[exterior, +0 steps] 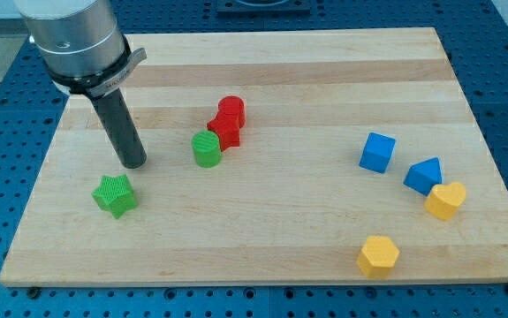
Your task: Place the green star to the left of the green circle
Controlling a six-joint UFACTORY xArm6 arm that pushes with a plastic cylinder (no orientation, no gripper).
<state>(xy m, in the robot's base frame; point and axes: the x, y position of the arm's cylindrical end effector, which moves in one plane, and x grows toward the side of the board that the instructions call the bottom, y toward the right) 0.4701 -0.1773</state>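
resting my tip (135,164) on the wooden board (262,238), a bare rod with no claw to clench, green star (115,195) just at its 7 o'clock, green circle (207,149) at the star's 2 o'clock, red blocks (228,122) touching the circle's 1 o'clock side, blue and yellow blocks far right

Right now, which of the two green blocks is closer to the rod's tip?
The green star: it lies just below my tip toward the view's bottom-left, while the green circle stands farther off to the view's right, touching a red block.
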